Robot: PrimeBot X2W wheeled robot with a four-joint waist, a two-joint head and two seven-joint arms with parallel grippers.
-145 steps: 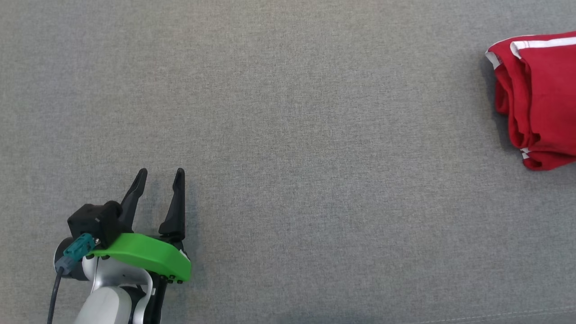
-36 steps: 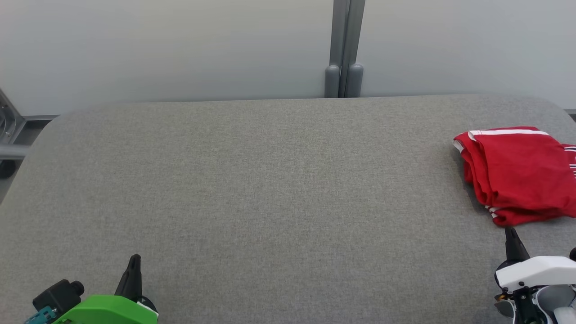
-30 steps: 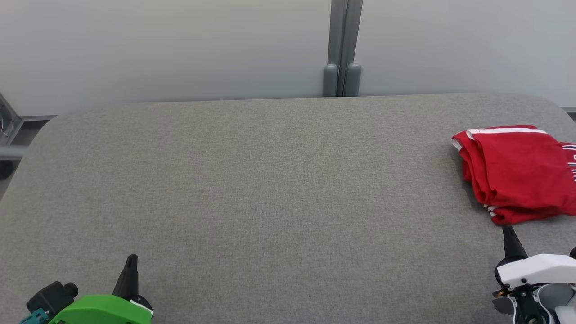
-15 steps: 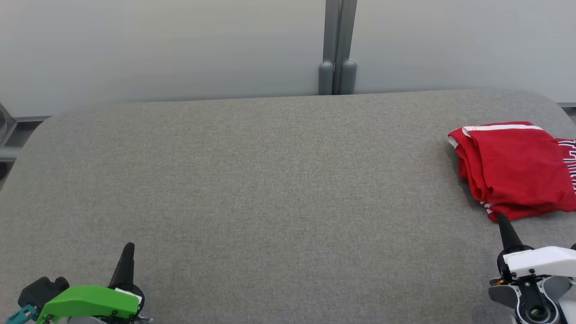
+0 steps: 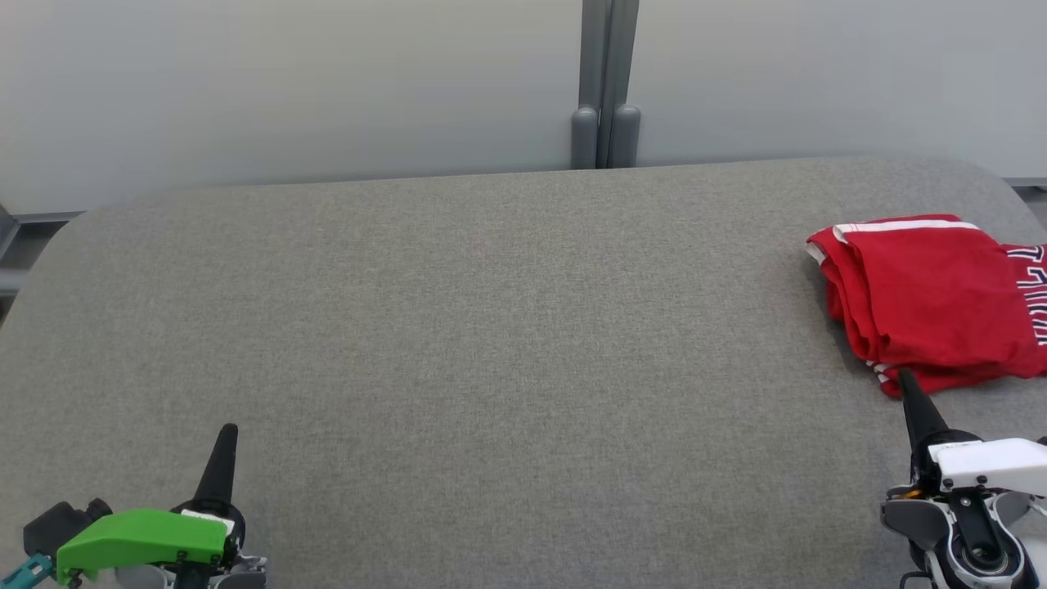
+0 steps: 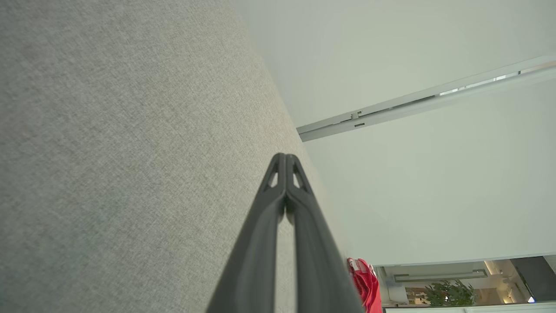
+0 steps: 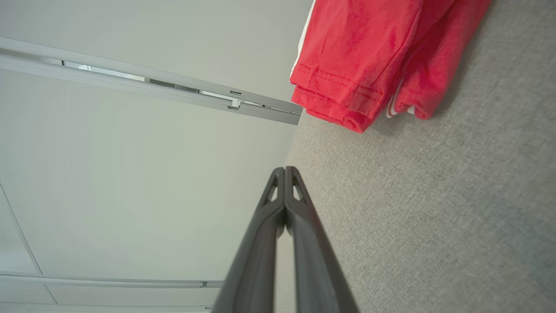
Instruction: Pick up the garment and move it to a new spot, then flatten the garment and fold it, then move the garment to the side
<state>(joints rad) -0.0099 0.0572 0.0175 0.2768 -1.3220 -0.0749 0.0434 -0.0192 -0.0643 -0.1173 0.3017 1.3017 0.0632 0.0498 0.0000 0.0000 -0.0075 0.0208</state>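
A folded red garment with white stripes lies at the far right of the grey padded table; its hem fills the top of the right wrist view, and a sliver of it shows in the left wrist view. My right gripper hangs low at the right, shut and holding nothing, with its tip just short of the garment's near edge. Its fingertips press together. Down at the lower left, my left gripper is shut too, with its tips touching, far from the garment.
Pale wall panels with a grey post rise behind the table's far edge. The table's rounded corners show at the back left and back right. A metal frame part sits off the left edge.
The camera has tilted up from a close look at the table, so the whole picture has shifted. Both grippers have risen slightly in the picture. The left gripper, open 4.8 s ago, is now shut.
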